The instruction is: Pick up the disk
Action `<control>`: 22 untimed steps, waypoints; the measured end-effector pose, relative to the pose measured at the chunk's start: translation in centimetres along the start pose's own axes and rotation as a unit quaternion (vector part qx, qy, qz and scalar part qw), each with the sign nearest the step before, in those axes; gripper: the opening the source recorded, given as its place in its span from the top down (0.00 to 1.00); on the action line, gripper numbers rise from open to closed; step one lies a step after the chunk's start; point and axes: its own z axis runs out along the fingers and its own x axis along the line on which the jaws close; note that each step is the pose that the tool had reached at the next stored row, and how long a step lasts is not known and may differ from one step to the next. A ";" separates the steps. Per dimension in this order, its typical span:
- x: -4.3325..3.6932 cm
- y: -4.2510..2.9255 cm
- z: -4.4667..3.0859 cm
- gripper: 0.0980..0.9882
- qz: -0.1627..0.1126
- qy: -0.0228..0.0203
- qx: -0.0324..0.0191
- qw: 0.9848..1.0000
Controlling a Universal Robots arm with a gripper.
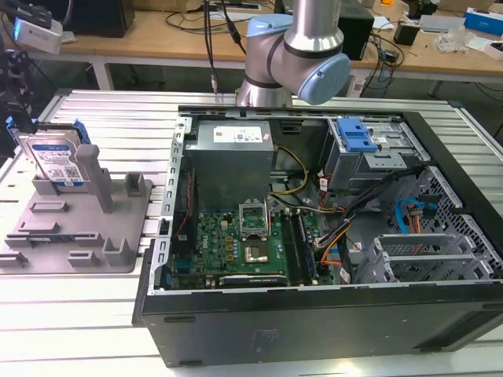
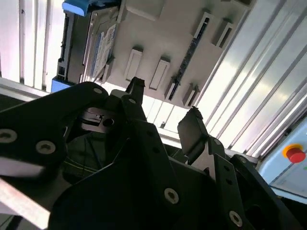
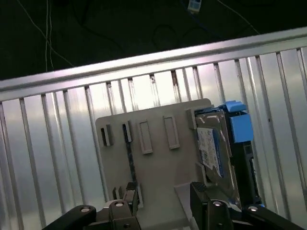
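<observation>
The disk (image 1: 53, 161) is a silver-grey drive with a white-and-blue label and blue side rails. It stands on edge against an upright post of the grey fixture (image 1: 78, 228), at the exterior view's left. Both wrist views look down on it: the disk (image 3: 216, 153) sits at one end of the fixture (image 3: 153, 158), and in the second wrist view the disk (image 2: 100, 48) lies beyond the fingers. My gripper (image 2: 164, 108) is open, with nothing between its black fingertips (image 2: 192, 125). It hangs above the fixture plate, apart from the disk. In the first wrist view the gripper (image 3: 163, 194) shows both finger ends.
An open computer case (image 1: 314, 228) with motherboard, cables and a blue-handled drive cage (image 1: 357, 137) fills the exterior view's middle and right. The arm's joint (image 1: 295, 51) rises behind it. The ribbed metal table (image 1: 71, 314) carries everything. A red button (image 2: 295, 154) sits near the table edge.
</observation>
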 end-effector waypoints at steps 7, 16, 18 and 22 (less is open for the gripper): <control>-0.02 -0.18 0.33 0.48 -0.074 0.003 0.002 0.997; -0.51 -0.05 0.36 0.48 -0.074 0.003 0.002 0.997; -0.99 0.14 0.39 0.48 -0.074 0.002 0.003 0.997; -3.40 0.65 0.49 0.48 -0.075 0.002 0.005 0.997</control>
